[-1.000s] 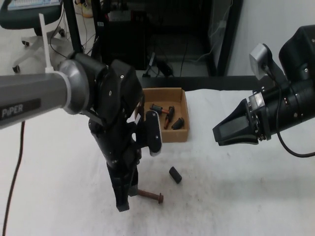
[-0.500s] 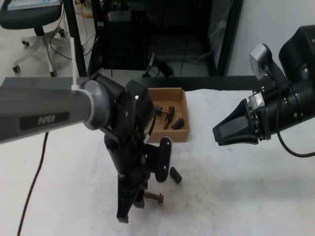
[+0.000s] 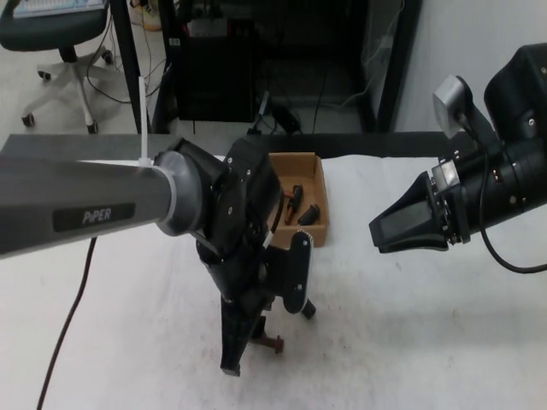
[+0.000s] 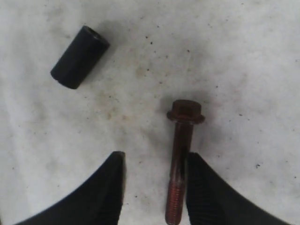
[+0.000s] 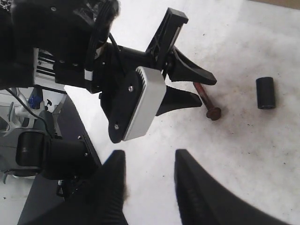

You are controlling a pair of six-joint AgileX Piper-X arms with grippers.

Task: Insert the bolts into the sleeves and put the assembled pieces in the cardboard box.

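White, rust-speckled worktop [image 4: 243, 56] lies under your left end effector [image 4: 154, 164], whose fingers stand apart around the rusty bolt [image 4: 182, 154]; its shank lies flat between them, close against one. Beyond the bolt's head the loose black sleeve [image 4: 79, 57] lies on its side, apart from it. Your right end effector [image 5: 147, 164] hangs off to the side, fingers apart too, gripping nothing. Farther back sits the cardboard box [image 3: 318, 235] with dark pieces [image 3: 309, 212] inside, then a dark rack [image 3: 214, 77] and an office chair [image 3: 43, 30].
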